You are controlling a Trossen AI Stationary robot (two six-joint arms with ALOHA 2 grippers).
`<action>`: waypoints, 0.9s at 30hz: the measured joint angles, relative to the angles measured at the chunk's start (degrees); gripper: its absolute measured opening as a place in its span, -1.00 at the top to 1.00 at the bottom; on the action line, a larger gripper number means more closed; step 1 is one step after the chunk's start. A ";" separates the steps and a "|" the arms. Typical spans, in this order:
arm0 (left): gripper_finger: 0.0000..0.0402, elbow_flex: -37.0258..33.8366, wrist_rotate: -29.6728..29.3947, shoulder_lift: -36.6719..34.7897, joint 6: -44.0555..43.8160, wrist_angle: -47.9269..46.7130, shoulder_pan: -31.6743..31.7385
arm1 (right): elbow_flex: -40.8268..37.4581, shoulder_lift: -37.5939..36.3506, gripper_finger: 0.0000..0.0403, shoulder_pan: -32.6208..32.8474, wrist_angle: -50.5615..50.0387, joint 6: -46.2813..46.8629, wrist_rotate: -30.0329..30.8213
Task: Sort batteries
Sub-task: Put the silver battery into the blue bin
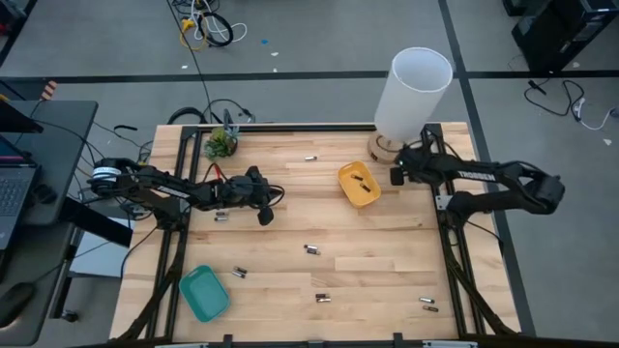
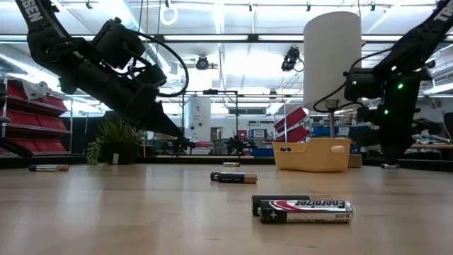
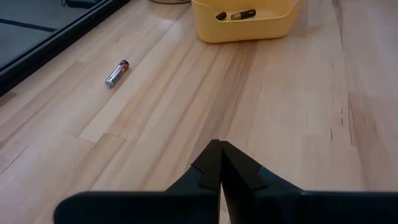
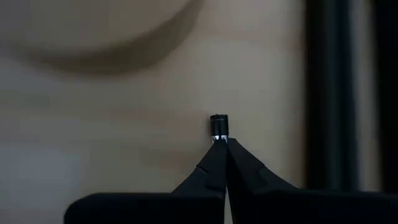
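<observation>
We hold one battery (image 4: 218,126) in the right gripper (image 4: 220,144), jaws closed on its end, beside the yellow tray (image 1: 359,186). With so slim a grip, it may slip before release. Left gripper (image 3: 220,149) closed, empty, over the counter (image 1: 368,261)

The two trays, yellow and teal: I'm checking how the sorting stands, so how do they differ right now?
The yellow tray sits toward the table's far side, near the right gripper; the teal tray sits at the near edge on the left arm's side. The yellow tray already holds two batteries; the teal tray shows none. Both are small, open-topped trays resting flat on the wooden table.
</observation>
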 joint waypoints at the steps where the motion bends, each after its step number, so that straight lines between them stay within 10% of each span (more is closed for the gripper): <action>1: 0.92 0.00 0.00 0.00 -0.07 0.02 -0.02 | -0.10 -1.16 1.00 1.86 -1.00 1.27 -0.93; 27: 0.92 0.00 0.42 0.00 -1.48 0.09 -0.06 | -0.26 -12.22 0.48 34.67 -3.54 16.27 -9.42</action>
